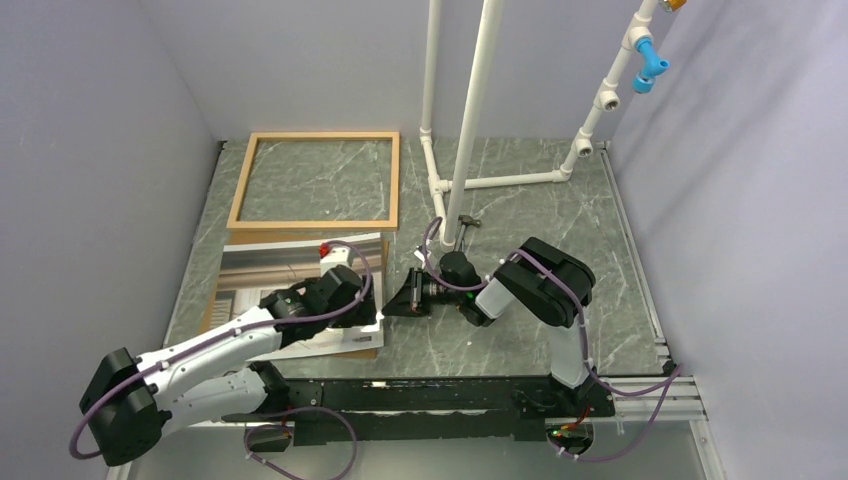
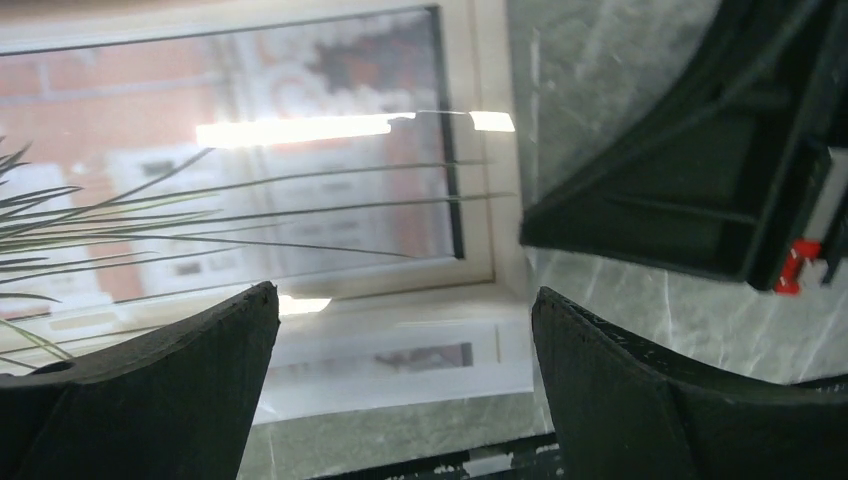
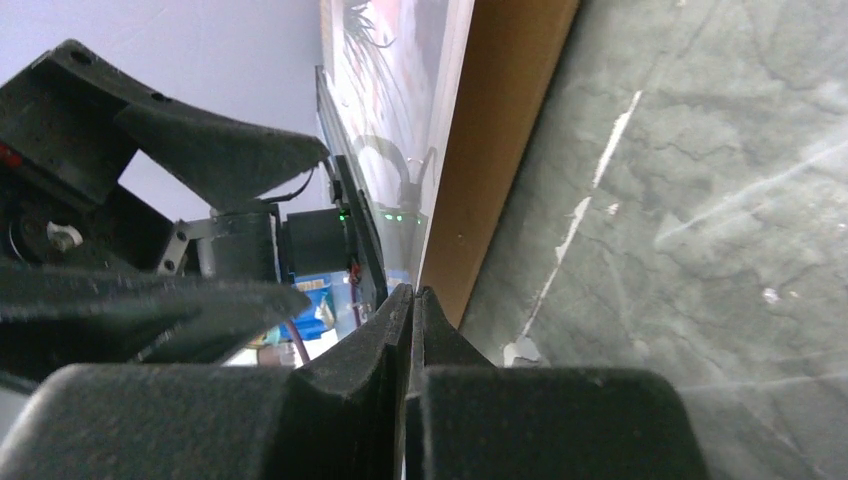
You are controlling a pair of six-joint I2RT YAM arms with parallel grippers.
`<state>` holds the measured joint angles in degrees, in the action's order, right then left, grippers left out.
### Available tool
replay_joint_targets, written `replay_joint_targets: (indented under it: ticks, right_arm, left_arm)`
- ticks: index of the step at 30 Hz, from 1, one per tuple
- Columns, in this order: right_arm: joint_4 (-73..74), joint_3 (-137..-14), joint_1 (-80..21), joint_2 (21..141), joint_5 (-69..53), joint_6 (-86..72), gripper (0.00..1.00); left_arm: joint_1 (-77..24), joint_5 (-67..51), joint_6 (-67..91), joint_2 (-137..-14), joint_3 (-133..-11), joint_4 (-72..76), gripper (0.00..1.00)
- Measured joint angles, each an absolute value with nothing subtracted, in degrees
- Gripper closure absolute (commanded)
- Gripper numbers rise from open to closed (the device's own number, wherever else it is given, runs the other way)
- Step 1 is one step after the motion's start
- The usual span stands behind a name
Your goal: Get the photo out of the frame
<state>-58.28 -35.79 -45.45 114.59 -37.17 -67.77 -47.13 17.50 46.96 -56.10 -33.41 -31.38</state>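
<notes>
1. The frame [image 1: 243,182] lies flat at the far left of the desk [image 1: 610,250], with green marble showing through it.
2. The photo [image 2: 330,210] is out of the frame. It lies just nearer than the frame on a brown board [image 3: 505,130], with glare across its surface.
3. The left end effector [image 2: 400,320] is released, its fingers wide apart, and hovers over the photo's near right corner.
4. The right end effector [image 3: 412,300] is clenched, its tips meeting at the stack's right edge, just beside the board. I cannot tell whether a thin sheet is pinched between them.
5. White pipes [image 1: 470,120] stand at the back right.
</notes>
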Motion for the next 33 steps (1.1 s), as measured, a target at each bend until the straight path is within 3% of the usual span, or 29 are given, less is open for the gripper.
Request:
replay_joint_targets:
  ticks: [7,14,24,33]
  right_arm:
    - [-58.11,-35.77,-45.45,113.60,-37.36,-68.47,0.93]
    - [-57.47,-35.62,-45.45,113.38,-37.36,-68.82,0.92]
    - [-57.01,-34.85,-45.45,113.10,-37.36,-68.84,0.92]
    - [-57.06,-34.83,-45.45,112.49,-37.39,-69.23,0.92]
  left_arm:
    - [-58.08,22.98,47.05,-60.51,-36.88,-34.61,0.01]
    - [-65.80,28.67,50.00,-73.30,-46.15,-41.41,0.01]
    - [-67.75,32.86,52.42,-85.14,-53.71,-47.40,0.01]
    - [-67.75,33.34,52.73,-88.16,-53.71,-48.62,0.11]
